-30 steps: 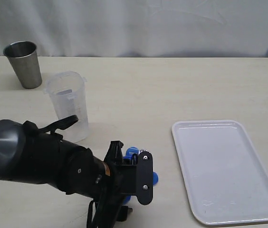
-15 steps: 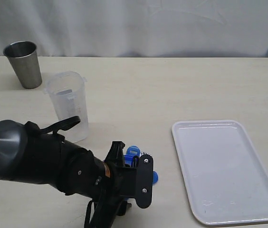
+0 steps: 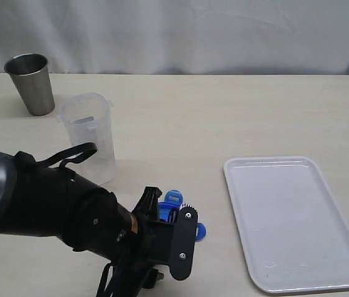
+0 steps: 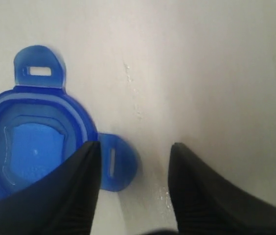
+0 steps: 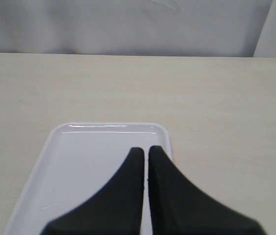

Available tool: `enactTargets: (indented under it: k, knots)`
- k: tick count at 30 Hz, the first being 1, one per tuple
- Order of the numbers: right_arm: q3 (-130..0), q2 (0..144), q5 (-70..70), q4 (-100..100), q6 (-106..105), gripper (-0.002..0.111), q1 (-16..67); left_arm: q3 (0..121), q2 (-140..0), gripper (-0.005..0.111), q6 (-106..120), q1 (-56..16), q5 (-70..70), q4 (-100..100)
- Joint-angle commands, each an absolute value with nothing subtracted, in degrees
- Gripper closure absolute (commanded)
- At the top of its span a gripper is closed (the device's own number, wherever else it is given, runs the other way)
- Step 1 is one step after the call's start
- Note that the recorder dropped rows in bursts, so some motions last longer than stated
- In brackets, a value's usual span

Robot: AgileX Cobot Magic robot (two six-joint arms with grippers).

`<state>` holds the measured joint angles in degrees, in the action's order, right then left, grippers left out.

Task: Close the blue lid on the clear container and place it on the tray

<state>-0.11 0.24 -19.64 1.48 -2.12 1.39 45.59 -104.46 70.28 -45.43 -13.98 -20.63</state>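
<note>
The left gripper [image 4: 133, 154] is open around 1 tab of the blue lid [image 4: 30, 142], which lies flat near the tray [image 3: 292, 216]. The clear container [image 3: 91, 139] stands farther from the tray. Pinch the tab slowly so it does not slip. The right gripper [image 5: 146, 152], held back from the tray, is closed and empty

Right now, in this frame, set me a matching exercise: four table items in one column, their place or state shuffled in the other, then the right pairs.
Column one:
1. blue lid
2. clear container
3. tray
4. steel cup

Column two:
A. upright, no lid on it
B. lying flat, one tab between the fingers of the open left gripper
C. top left of the exterior view
D. white, on the right of the exterior view

Pairs: 1-B, 2-A, 3-D, 4-C.
</note>
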Motion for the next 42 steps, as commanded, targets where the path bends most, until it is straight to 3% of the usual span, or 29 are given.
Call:
enactTargets:
  k: [1,35,42]
  knots:
    - [0.00,0.00,-19.60,1.02,-2.09,0.104,1.50,45.41,-104.19,0.064,70.07,-45.71,-12.87,-17.93]
    - [0.00,0.00,-19.60,1.02,-2.09,0.104,1.50,45.41,-106.97,0.064,68.48,-44.59,-8.37,-15.42]
    - [0.00,0.00,-19.60,1.02,-2.09,0.104,1.50,45.41,-106.97,0.088,68.48,-44.59,-7.32,-15.42]
